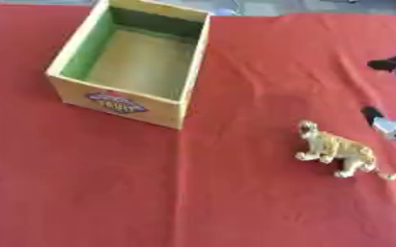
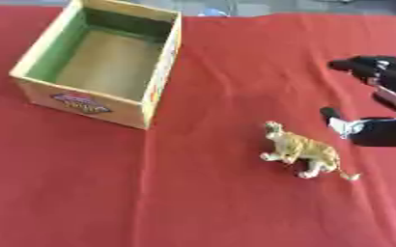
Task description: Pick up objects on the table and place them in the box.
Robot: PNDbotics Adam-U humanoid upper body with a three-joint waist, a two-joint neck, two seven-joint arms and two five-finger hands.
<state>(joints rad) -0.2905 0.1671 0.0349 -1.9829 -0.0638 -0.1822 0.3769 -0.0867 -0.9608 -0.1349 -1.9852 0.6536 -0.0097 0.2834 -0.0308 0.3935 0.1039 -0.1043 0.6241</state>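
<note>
The table (image 1: 235, 207) is covered by a red cloth, creased in places. A box (image 1: 76, 52) of pale wood is seen on the far left part of it, open at the top, with green-tinted inner walls and a bare floor; nothing is seen inside. A coloured label (image 1: 117, 102) is borne on the near outer wall; its large word seems to read "FRUIT".

The right hand (image 2: 386, 103) is seen at the right edge, black with a pale patch near the lower finger. Its fingers (image 2: 350, 64) and thumb are held wide apart, one reaching toward the far side and one lower down, and nothing is held between them. The hand is kept just beside the toy, not touching it as far as can be told.

A toy tiger (image 1: 336, 150), tan with darker stripes, is found standing upright on the cloth, well apart from the box, on the right near side. Its head is turned toward the left, its tail toward the near right.

The left hand is not seen.
</note>
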